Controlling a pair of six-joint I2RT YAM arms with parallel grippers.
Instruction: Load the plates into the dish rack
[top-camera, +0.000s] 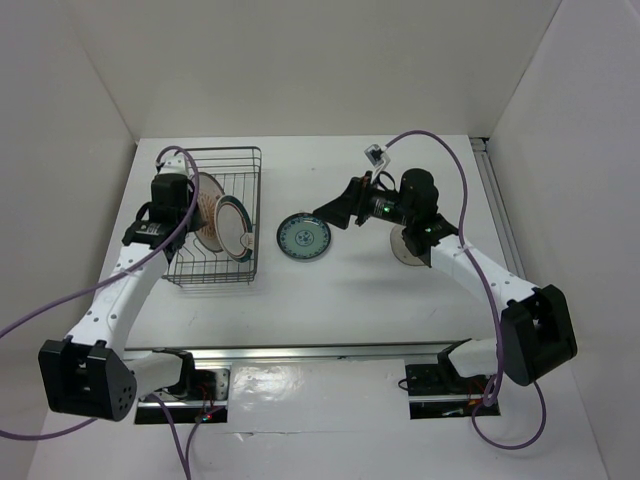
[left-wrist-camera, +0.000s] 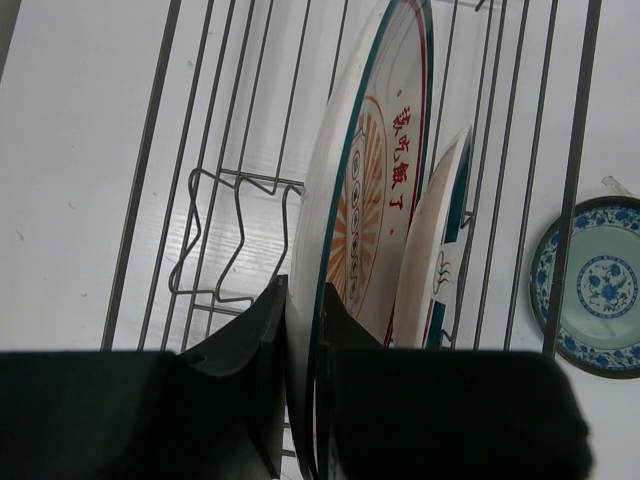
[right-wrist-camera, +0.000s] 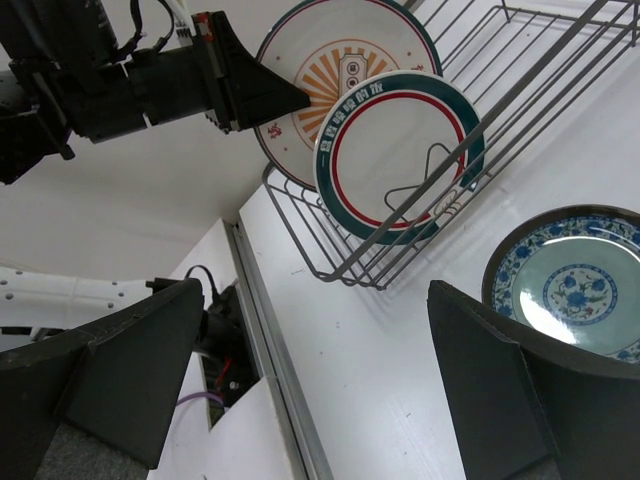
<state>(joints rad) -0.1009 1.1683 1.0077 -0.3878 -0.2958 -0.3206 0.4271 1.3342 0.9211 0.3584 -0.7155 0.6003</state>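
Note:
The dish rack (top-camera: 215, 262) stands at the left of the table. The white plate with the orange sunburst (top-camera: 207, 212) stands on edge in it. My left gripper (top-camera: 195, 203) is shut on that plate's rim (left-wrist-camera: 365, 190), one finger (left-wrist-camera: 255, 340) on each face. The white plate with teal-and-red rings (top-camera: 236, 228) leans beside it in the rack (left-wrist-camera: 437, 250). The teal-blue patterned plate (top-camera: 303, 238) lies flat on the table right of the rack. My right gripper (top-camera: 328, 214) is open and empty, just above and right of that plate (right-wrist-camera: 572, 290).
A round whitish object (top-camera: 408, 250) lies on the table under the right arm. The rack's wire wall (right-wrist-camera: 420, 215) stands between the leaning plates and the teal-blue plate. A metal rail (top-camera: 300, 352) runs along the table's near edge.

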